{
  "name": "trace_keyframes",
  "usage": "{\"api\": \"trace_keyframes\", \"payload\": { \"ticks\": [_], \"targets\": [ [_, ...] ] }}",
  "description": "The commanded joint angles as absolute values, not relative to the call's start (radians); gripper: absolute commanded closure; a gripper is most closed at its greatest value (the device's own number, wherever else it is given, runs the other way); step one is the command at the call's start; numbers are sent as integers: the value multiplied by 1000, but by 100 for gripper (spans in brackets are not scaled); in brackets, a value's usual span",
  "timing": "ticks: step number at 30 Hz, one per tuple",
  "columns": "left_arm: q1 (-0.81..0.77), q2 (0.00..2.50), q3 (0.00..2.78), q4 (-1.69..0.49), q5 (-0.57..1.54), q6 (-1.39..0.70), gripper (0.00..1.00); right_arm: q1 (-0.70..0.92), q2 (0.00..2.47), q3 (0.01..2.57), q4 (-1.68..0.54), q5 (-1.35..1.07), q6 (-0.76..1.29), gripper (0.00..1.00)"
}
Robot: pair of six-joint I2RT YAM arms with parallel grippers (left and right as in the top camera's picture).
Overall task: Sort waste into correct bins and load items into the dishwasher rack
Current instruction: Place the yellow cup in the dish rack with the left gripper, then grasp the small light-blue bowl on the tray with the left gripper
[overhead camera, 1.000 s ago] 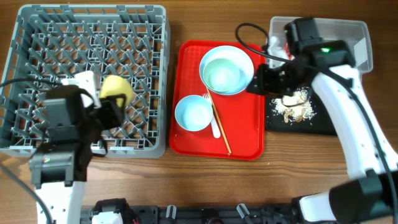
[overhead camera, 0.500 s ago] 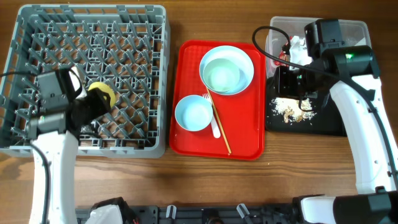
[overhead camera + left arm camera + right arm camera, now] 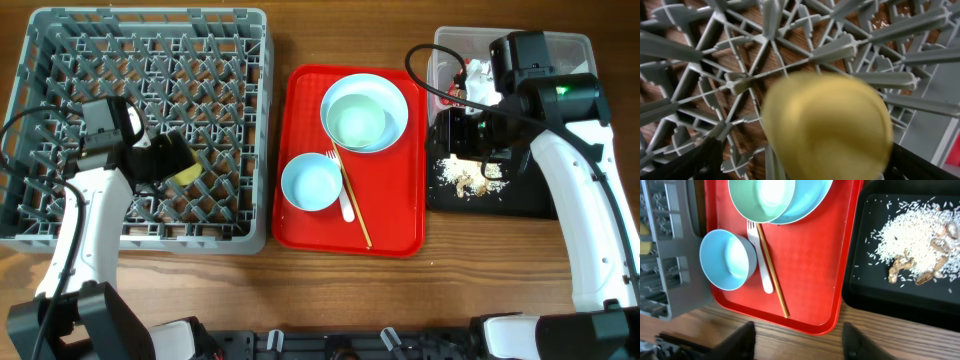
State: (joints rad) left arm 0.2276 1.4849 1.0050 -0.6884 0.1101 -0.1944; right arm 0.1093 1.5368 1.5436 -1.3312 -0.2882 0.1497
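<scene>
The small yellow cup (image 3: 190,172) lies among the pegs of the grey dishwasher rack (image 3: 150,15). My left gripper (image 3: 168,160) stands open around it; in the left wrist view the cup (image 3: 827,125) is blurred, with a gap to the left finger (image 3: 702,160). My right gripper (image 3: 800,342) is open and empty, hanging over the black tray (image 3: 530,195) beside the rice scraps (image 3: 470,175). On the red serving tray (image 3: 300,225) sit a large pale blue bowl with a smaller green bowl (image 3: 364,112) in it, a small blue bowl (image 3: 311,183), a white fork (image 3: 343,195) and a wooden stick (image 3: 355,205).
The clear tub (image 3: 575,60) at the back right holds a crumpled white tissue (image 3: 483,75). My right arm's cable loops over the tub's left end. Bare wooden table (image 3: 330,280) runs along the front, below the rack and both trays.
My left gripper carried the yellow cup right over the rack and opened. My right arm drew back from the large bowl to the black tray and its jaws widened.
</scene>
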Motion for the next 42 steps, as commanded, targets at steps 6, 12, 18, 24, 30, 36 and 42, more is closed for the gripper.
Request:
{"api": "trace_keyframes", "payload": {
  "ticks": [6, 12, 18, 24, 30, 36, 42],
  "targets": [
    [176, 1361, 1150, -749, 239, -208, 0, 103, 1528, 1562, -1321, -237, 170, 25],
    [-129, 1296, 1150, -755, 239, -218, 0, -17, 1526, 1562, -1322, -199, 213, 24],
    [-420, 1350, 1149, -668, 314, -221, 0, -213, 1520, 1562, -1325, -343, 210, 0],
    [-630, 1531, 1149, -594, 87, -221, 5, -258, 1520, 1561, -1344, -348, 208, 0],
    [-727, 1771, 1149, -593, -2, -221, 14, -258, 1520, 1559, -1348, -348, 208, 0],
    [-732, 1863, 1149, -590, -2, -221, 60, -258, 1520, 1559, -1351, -348, 209, 0],
    [-732, 1850, 1163, -589, -1, -221, 96, -258, 1520, 1559, -1356, -348, 208, 0]
  ]
}}
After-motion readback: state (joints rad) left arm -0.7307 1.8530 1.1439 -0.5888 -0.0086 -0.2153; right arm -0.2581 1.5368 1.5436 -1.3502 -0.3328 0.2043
